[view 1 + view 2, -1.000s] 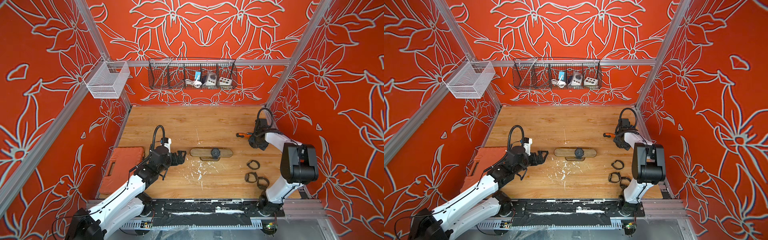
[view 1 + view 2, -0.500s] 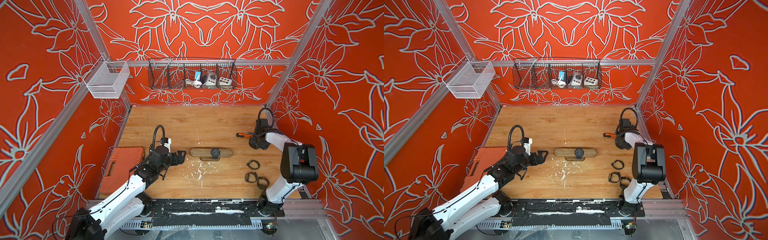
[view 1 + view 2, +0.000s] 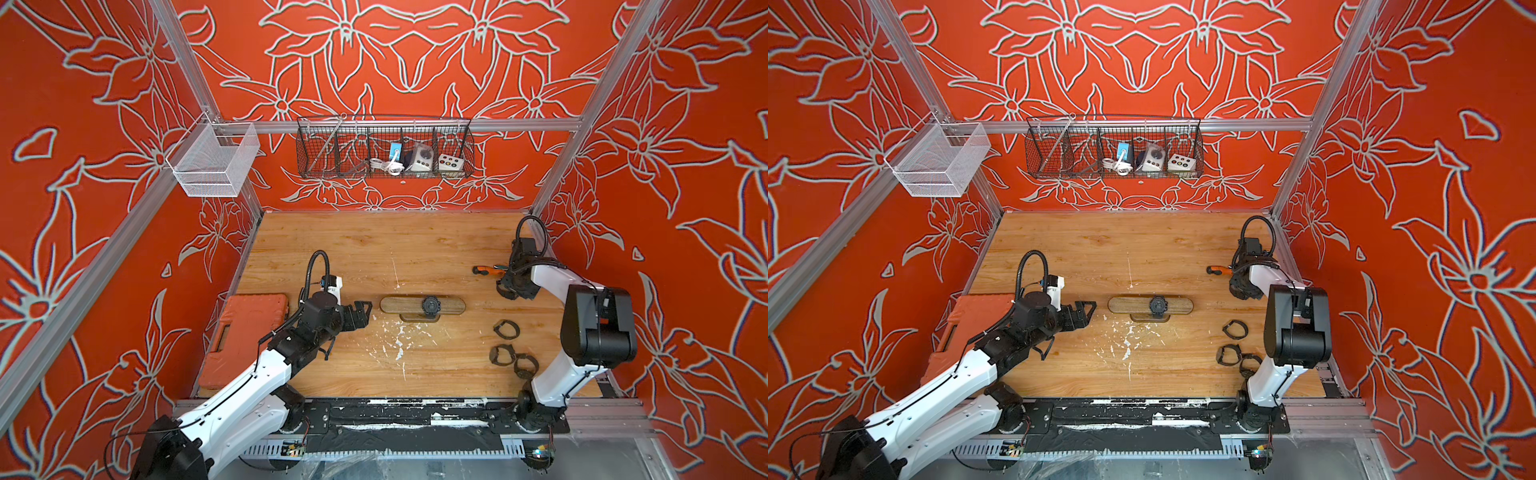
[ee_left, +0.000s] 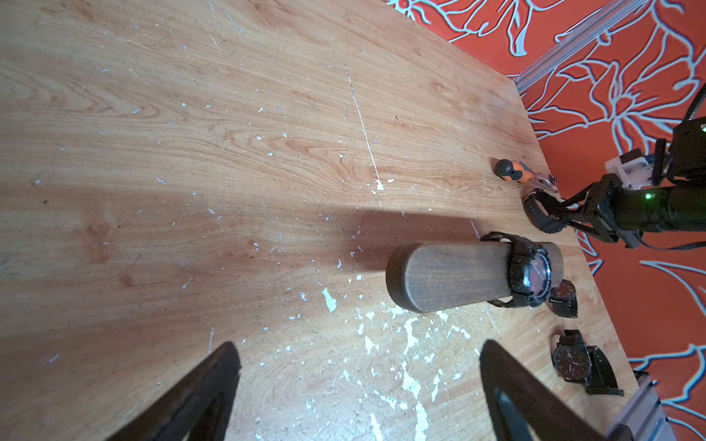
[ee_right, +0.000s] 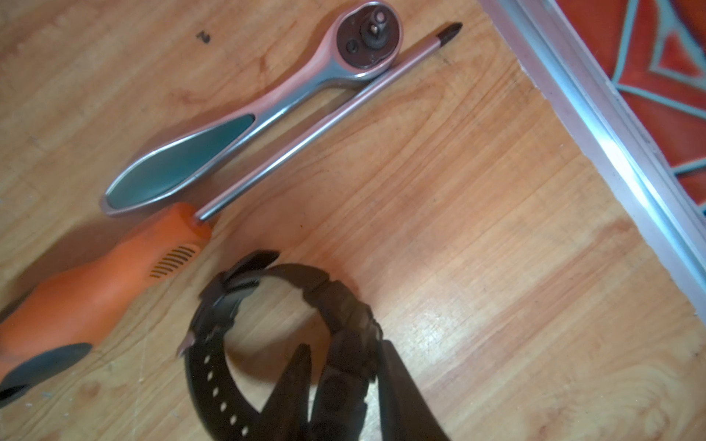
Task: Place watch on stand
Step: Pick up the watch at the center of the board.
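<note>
Only the right wrist view showed the grip. The right gripper (image 5: 344, 345) had one finger inside the loop of the black watch (image 5: 336, 301) and one outside, pinching the strap with no gap to be seen. Whether the watch rested on the table (image 5: 477, 229) or hung just clear could not be told. In both top views that arm's wrist hid fingers and watch alike. The left wrist view caught the pair small and side on, beyond the stand (image 4: 447, 278).

The stand sat mid-table with a second watch (image 3: 431, 304) wrapped round the middle of its bar. The left gripper (image 3: 365, 312) hovered just off the stand's left end, spread wide and holding nothing.

A screwdriver (image 5: 114, 267) and a ratchet wrench (image 5: 237, 126) lay side by side, touching, and the screwdriver's handle was just beside the black watch. Three loose watches (image 3: 506, 329) lay between the stand and the right arm's base. An orange tool case (image 3: 245, 332) sat at the table's left edge beside the left arm.

A metal rail (image 5: 596, 126) along the right edge ran near the right gripper, with the wall just beyond. Open board lay between the black watch and the stand's right end.
</note>
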Action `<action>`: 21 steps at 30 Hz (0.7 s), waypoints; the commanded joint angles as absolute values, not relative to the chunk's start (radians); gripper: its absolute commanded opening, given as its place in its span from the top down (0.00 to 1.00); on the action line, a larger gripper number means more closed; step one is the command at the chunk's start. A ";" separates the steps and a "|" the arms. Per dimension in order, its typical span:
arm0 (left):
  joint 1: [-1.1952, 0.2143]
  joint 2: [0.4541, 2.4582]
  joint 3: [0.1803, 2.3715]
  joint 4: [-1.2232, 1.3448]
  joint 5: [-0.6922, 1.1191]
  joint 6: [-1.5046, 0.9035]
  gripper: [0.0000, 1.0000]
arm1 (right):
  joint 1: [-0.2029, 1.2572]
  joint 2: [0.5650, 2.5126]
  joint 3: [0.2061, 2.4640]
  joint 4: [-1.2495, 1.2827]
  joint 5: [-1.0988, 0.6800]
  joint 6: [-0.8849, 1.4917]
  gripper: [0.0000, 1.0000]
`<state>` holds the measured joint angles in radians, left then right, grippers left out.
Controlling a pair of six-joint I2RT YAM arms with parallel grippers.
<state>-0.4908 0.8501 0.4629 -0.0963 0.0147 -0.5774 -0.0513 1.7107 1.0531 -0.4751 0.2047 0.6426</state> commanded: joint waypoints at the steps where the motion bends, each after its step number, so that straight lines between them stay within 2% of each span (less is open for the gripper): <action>1: -0.488 0.827 0.469 -0.110 -0.002 -0.586 0.05 | -0.055 1.719 1.050 -0.485 0.214 0.650 0.78; 7: -0.487 0.839 0.477 -0.095 0.052 -0.604 0.07 | -0.045 1.619 1.013 -0.468 0.287 0.631 0.85; 12: -0.489 0.878 0.551 -0.141 0.086 -0.604 0.10 | -0.010 1.505 0.994 -0.445 0.282 0.593 0.86; 16: -0.509 0.892 0.616 -0.151 0.153 -0.637 0.11 | 0.074 1.379 1.002 -0.468 0.281 0.531 0.84; 21: -0.631 0.957 0.728 -0.183 0.127 -0.631 0.13 | 0.214 1.222 1.009 -0.506 0.249 0.461 0.84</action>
